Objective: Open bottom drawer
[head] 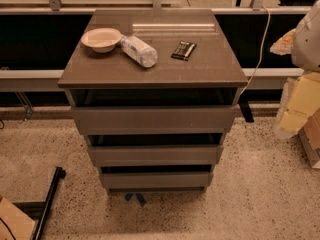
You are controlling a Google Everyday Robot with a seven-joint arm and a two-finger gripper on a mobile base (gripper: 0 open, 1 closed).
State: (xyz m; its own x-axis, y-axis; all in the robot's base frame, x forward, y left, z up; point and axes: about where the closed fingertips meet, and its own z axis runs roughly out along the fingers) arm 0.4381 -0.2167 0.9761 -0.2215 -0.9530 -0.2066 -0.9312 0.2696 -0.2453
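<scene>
The grey-brown cabinet [150, 66] stands in the middle of the camera view with three stacked drawers. The bottom drawer [156, 180] is the lowest one, with a plain flat front just above the floor. It sits about level with the middle drawer [155, 155], with a dark gap showing above its front. The taller top drawer [152, 119] is above them. My gripper is in view at the right. A white rounded part [307, 34] at the right edge may be my arm.
On the cabinet top lie a cream bowl [101, 38], a clear plastic bottle on its side [139, 50] and a black packet [183, 50]. The yellowish fingers of my gripper are at the right. A black pole [50, 199] and cardboard [10, 221] lie on the floor at lower left. Blue tape [135, 198] marks the floor.
</scene>
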